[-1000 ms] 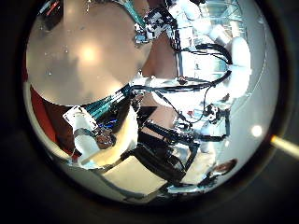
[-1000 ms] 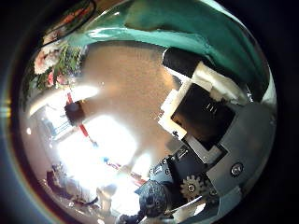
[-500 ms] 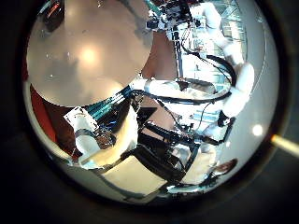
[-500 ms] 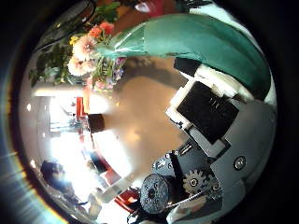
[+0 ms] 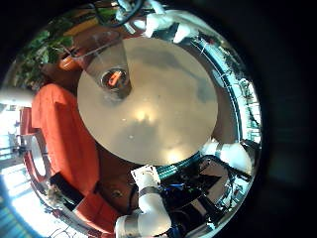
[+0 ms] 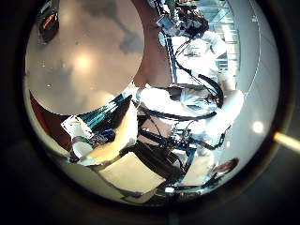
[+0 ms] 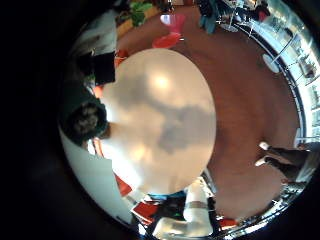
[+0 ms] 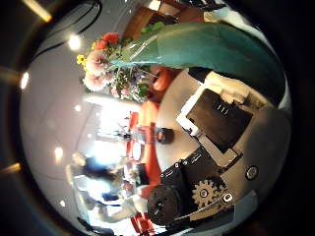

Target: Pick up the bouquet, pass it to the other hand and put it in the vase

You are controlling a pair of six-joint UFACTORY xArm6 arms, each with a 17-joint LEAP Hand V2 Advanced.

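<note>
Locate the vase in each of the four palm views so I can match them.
Left little finger side: the vase stands on the round table, near its edge.
Left thumb side: probably the dark thing at the table's rim.
Right little finger side: cannot tell.
Right thumb side: not in it.
Shared landmark: the round table, in all but the last.

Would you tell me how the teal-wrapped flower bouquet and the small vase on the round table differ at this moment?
The bouquet is off the table, held in the right hand; the vase stands on the round table. The bouquet fills much of its palm view, close by; the vase shows small, far from its camera.
</note>
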